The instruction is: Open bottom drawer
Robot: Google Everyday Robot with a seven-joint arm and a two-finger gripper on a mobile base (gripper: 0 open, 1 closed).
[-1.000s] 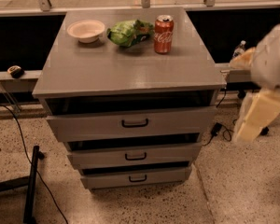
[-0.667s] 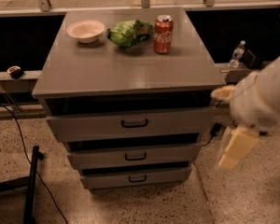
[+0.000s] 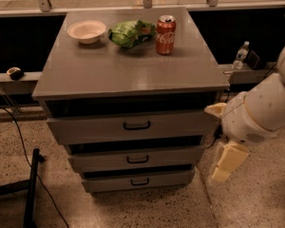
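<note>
The grey cabinet [image 3: 133, 75] has three drawers. The bottom drawer [image 3: 138, 181] is the lowest and narrowest front, with a small black bar handle [image 3: 139, 181]. It sits closed, like the two drawers above it. My gripper [image 3: 225, 163] hangs pointing down to the right of the cabinet, about level with the middle and bottom drawers and clear of them. The white arm [image 3: 263, 110] comes in from the right edge.
On the cabinet top stand a white bowl [image 3: 87, 31], a green chip bag [image 3: 131, 33] and a red cola can [image 3: 165, 28]. A water bottle [image 3: 241, 55] stands on the ledge at the right. A black stand and cable [image 3: 31, 189] lie on the floor at the left.
The arm has moved left and down, bringing the gripper from beside the cabinet top to beside the lower drawers. The drawers have not moved.
</note>
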